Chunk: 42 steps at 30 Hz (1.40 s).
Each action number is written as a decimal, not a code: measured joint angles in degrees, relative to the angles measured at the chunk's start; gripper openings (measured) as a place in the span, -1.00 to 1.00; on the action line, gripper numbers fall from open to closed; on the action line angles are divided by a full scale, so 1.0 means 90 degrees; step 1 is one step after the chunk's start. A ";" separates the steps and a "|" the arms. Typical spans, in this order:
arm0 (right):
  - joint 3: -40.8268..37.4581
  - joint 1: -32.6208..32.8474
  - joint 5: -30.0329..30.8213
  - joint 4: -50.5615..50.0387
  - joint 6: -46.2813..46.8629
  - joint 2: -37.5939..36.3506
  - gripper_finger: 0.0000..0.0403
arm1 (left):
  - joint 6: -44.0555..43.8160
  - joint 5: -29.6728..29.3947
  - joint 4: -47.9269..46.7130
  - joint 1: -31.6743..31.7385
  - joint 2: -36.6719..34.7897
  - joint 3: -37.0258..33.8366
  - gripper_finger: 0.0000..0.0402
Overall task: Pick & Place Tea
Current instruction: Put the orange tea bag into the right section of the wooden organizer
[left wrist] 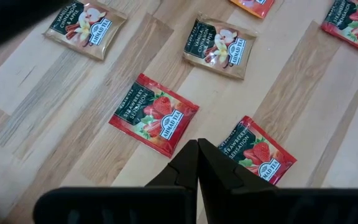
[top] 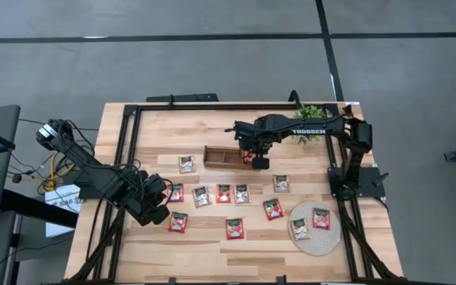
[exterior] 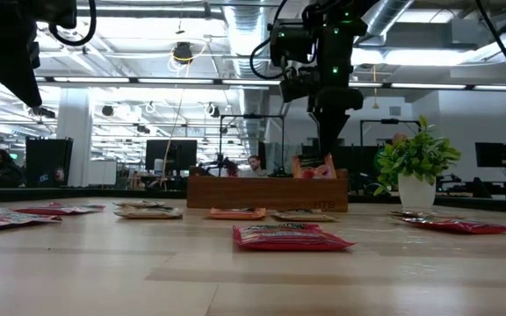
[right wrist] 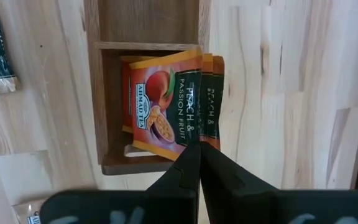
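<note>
The right claw hung clenched at the end compartment of the wooden box, its tips at the edge of orange Ahmad Tea sachets reading "Peach & Passion Fruit"; whether it gripped one was unclear. The left claw, clenched and empty, hovered over red "Strawberry Sensation" sachets on the bench, beside beige "Vanilla" ones

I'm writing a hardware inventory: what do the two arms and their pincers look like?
Both are matte black jointed arms. The right arm carries white TROSSEN lettering; the left arm trails black cables. The left pincer and right pincer each have two tapered black fingers.
</note>
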 joint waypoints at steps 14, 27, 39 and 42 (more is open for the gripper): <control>0.0000 0.0063 -0.0058 -0.0002 0.0832 -0.0004 -1.00 | 0.0000 0.0002 -0.0002 0.0000 0.0000 0.0000 -1.00; 0.0000 0.0457 0.0182 -0.0056 0.1102 -0.0117 -1.00 | 0.0022 -0.0022 -0.0007 0.0000 -0.0002 0.0000 -1.00; 0.0000 0.0459 0.0178 -0.0293 0.1136 -0.0114 -0.65 | 0.0022 -0.0022 -0.0007 0.0000 -0.0002 0.0000 -1.00; 0.0000 0.0459 0.0178 -0.0391 0.1137 -0.0114 -0.48 | 0.0022 -0.0022 -0.0006 0.0000 -0.0002 0.0000 -1.00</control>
